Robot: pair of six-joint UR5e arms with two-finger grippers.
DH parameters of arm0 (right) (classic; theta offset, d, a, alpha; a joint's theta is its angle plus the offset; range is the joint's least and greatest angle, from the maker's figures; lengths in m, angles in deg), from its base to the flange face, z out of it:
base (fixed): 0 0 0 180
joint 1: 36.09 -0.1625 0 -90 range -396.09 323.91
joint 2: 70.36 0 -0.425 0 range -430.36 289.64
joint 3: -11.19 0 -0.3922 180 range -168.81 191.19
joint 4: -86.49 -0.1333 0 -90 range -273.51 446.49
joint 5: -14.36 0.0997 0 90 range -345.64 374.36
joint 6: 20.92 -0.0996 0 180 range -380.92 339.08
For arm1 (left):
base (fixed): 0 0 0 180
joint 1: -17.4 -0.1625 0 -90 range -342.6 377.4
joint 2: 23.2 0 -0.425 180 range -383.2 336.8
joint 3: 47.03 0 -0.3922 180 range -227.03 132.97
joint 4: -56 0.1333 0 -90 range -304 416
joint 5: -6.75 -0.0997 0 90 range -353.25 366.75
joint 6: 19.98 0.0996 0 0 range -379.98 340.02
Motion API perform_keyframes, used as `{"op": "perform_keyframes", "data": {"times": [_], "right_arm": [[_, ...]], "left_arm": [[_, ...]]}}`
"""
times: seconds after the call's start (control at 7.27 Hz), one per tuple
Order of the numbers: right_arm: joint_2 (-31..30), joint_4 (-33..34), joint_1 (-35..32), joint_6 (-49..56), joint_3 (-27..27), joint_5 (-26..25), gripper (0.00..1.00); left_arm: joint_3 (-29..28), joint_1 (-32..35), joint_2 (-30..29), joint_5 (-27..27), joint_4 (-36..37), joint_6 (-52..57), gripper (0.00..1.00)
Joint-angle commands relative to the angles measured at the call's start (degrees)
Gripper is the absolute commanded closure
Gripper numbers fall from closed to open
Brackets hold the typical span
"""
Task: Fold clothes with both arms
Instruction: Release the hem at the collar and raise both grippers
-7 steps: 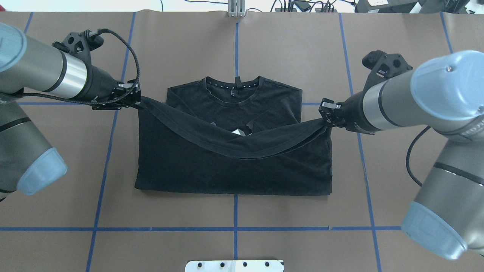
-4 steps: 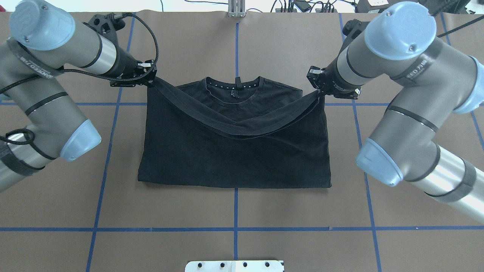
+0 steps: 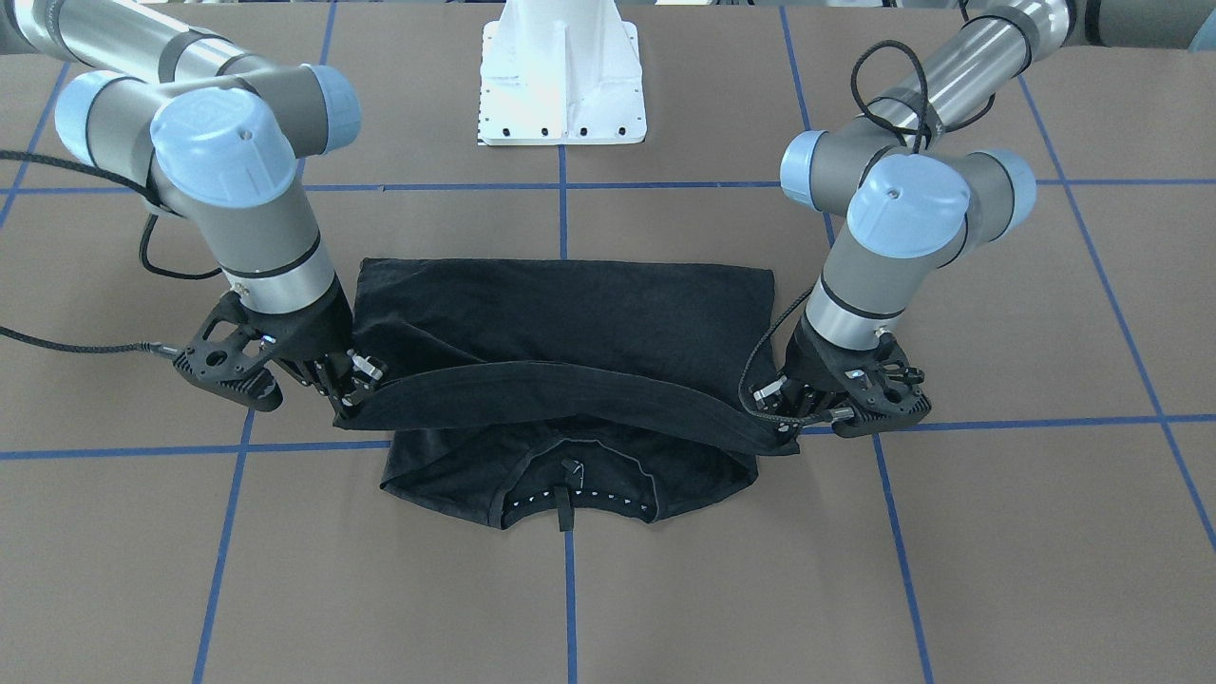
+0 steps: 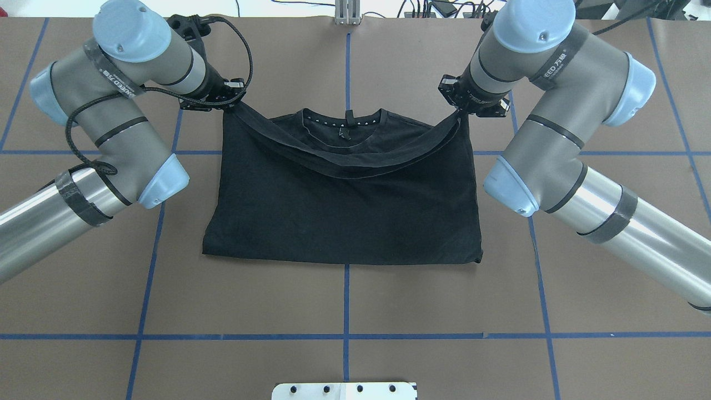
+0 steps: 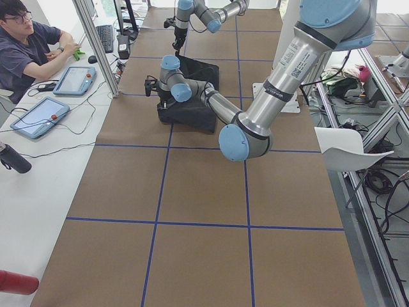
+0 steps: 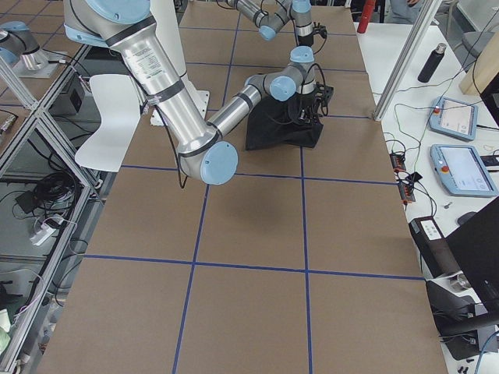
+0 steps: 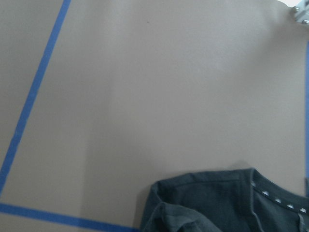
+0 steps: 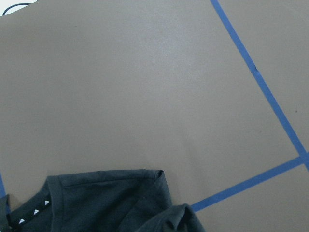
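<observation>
Black T-shirt [image 4: 344, 222] flat on brown table [image 4: 250, 311], fold line on my side of collar [image 4: 344, 118], well short of it. Lifted hem [image 4: 344, 166] sags in bow just my side of collar. My left gripper [image 4: 228, 104] pinched tight on hem corner, beside collar's left shoulder; right gripper [image 4: 458, 110] clamped likewise on corner by right shoulder. Judgement: cloth light, limp, stretchy; no stiffness, middle droops. Best hold at hem corners, both layers, taut between grippers, else edge lands crooked.

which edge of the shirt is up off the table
The hem band, slung sagging between left hand and right hand; the collar edge lies flat.
</observation>
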Motion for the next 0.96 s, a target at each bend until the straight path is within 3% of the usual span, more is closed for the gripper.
{"op": "perform_keyframes", "data": {"times": [0.0,0.14,0.83], "right_arm": [[0.3,-3.0,-1.1,2.8,-4.0,0.0,1.0],[0.2,-2.9,-1.8,3.9,-4.3,0.4,1.0],[-0.4,-2.9,-2.3,7.6,-5.1,0.7,1.0]], "left_arm": [[-4.5,-0.5,-2.5,-0.5,-0.5,1.9,1.0],[-4.9,-0.4,-3.2,-0.4,-0.1,6.9,1.0],[-5.5,0.4,-3.3,-0.1,-0.4,11.4,1.0]]}}
